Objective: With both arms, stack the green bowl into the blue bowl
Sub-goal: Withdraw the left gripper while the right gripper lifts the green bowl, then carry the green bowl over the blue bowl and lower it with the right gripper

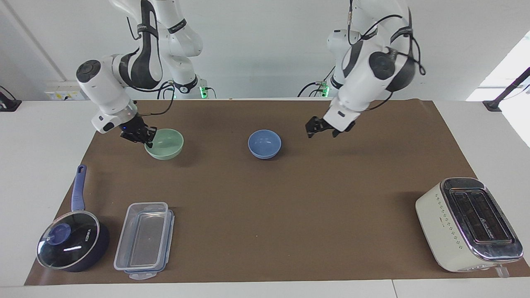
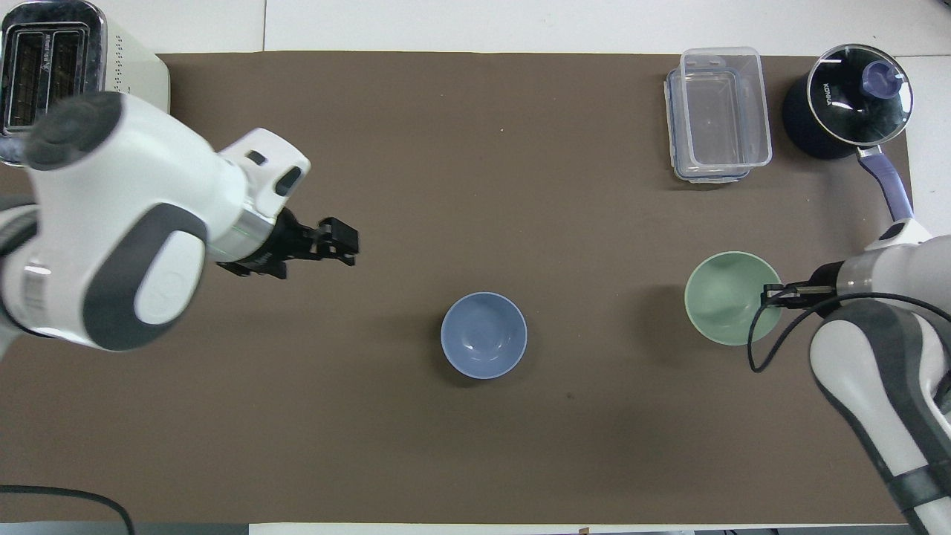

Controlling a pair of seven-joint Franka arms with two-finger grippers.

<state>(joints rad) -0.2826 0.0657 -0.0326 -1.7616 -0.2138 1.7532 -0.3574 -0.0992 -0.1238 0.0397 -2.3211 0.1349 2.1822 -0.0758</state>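
Note:
The blue bowl (image 1: 264, 143) sits upright and empty on the brown mat, near the mat's middle; it also shows in the overhead view (image 2: 484, 334). My left gripper (image 1: 319, 129) is open and empty, raised over bare mat beside the blue bowl toward the left arm's end; it also shows in the overhead view (image 2: 340, 241). My right gripper (image 1: 145, 138) is shut on the rim of the green bowl (image 1: 165, 143) and holds it upright a little above the mat. The overhead view shows the right gripper (image 2: 773, 295) at the rim of the green bowl (image 2: 732, 297).
A cream toaster (image 1: 468, 223) stands at the left arm's end, far from the robots. A clear lidded container (image 1: 143, 240) and a dark blue saucepan (image 1: 72, 244) with a glass lid stand at the right arm's end, far from the robots.

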